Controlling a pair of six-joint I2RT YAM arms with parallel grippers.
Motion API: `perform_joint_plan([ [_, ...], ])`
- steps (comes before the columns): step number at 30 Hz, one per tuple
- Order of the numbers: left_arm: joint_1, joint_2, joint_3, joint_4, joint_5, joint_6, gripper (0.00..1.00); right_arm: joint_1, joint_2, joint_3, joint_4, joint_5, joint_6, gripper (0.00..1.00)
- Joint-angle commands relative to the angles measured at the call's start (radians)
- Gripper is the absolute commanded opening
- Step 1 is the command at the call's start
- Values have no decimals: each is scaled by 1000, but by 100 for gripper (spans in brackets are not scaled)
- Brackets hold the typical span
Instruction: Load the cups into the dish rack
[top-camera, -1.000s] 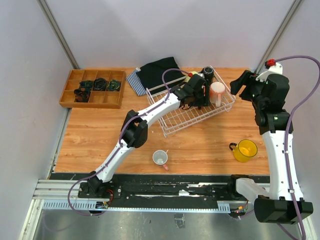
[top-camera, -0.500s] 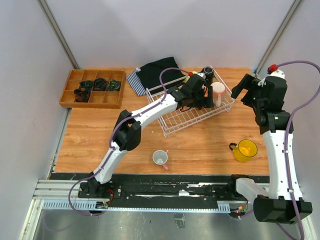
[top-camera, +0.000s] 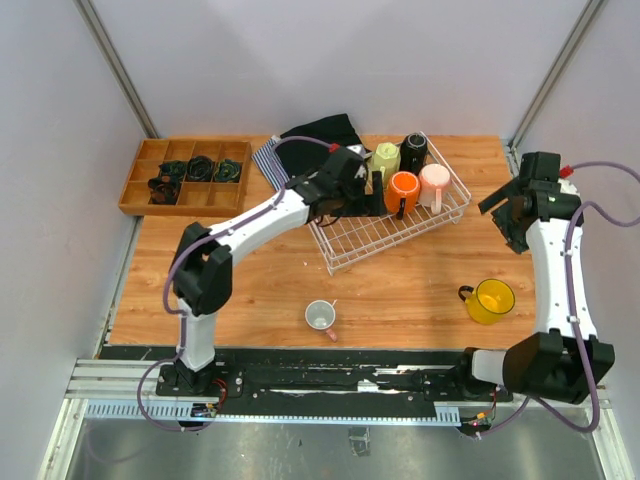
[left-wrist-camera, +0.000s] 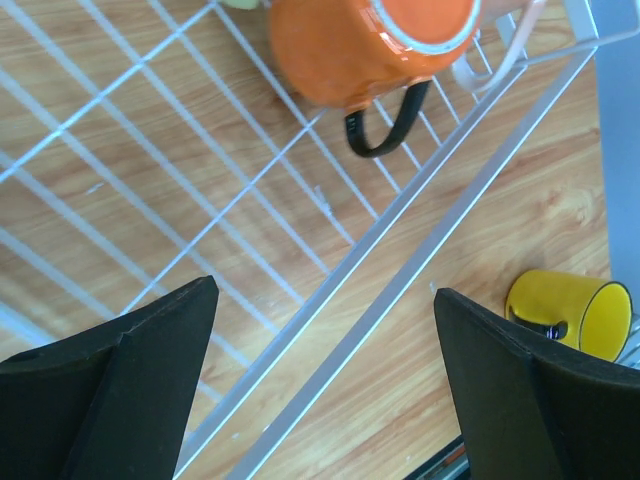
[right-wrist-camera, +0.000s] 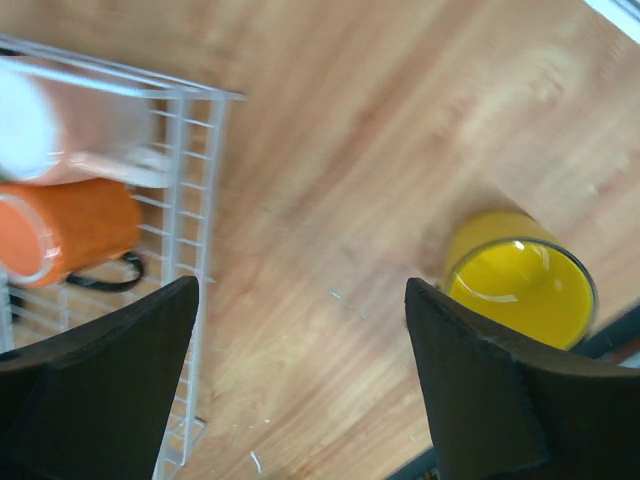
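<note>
left hand (left-wrist-camera: 322, 300) and right hand (right-wrist-camera: 300, 290) gape empty; a clumsy reach could shove the yellow cup (top-camera: 492, 300) over the surface's (top-camera: 400, 290) near edge.

Six mugs in all. Four sit in the single dish rack (top-camera: 360, 246): one yellow-green mug (top-camera: 386, 158), one black mug (top-camera: 414, 150), one orange mug (top-camera: 402, 190) and one pale pink mug (top-camera: 434, 183). Two stand on the table (top-camera: 200, 270): one yellow mug (top-camera: 490, 300) and one dusty pink mug (top-camera: 320, 317). There is also one wooden tray (top-camera: 215, 198) and two cloths, one dark cloth (top-camera: 320, 128) and one striped cloth (top-camera: 267, 158).
</note>
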Motion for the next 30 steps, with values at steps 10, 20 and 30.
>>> perform_joint_plan([
  [10,68,-414,-314,145,94,66,94,-91,-56,-269,-140,98,449,69],
  [20,107,-421,-324,111,173,69,94,-131,-25,-342,-111,112,508,64],
  [30,127,-492,-394,147,225,-14,100,-223,-16,-453,-17,85,480,53],
])
